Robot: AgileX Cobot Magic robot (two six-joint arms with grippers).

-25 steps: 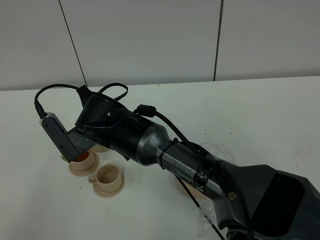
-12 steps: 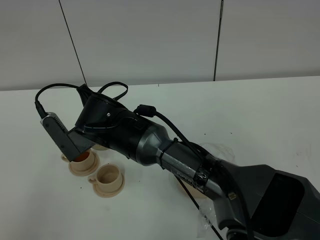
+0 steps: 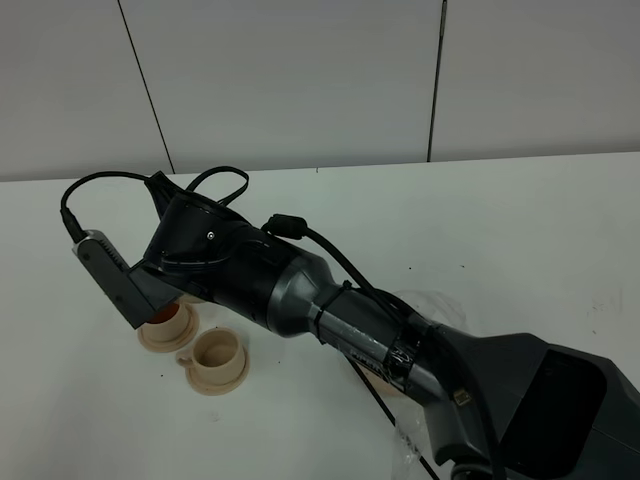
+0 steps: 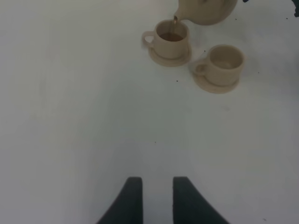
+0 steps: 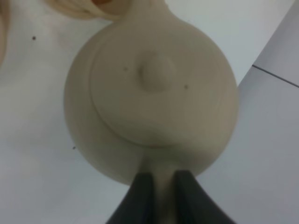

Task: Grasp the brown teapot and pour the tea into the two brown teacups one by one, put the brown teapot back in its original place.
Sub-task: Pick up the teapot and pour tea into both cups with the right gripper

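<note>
My right gripper [image 5: 159, 179], clamped on the handle of the round tan clay teapot [image 5: 149, 88], has edged left, so the first small tan clay teacup [image 4: 170, 38] is filling; the second teacup [image 4: 226, 60] waits.

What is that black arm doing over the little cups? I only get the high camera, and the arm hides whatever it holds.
Observer: The right wrist camera shows the right gripper shut on the handle of the brown teapot.
Operator: Is anything coming out of it?
Observer: Yes. In the left wrist camera a thin brown stream runs from the spout into the teacup that sits leftmost in your view.
</note>
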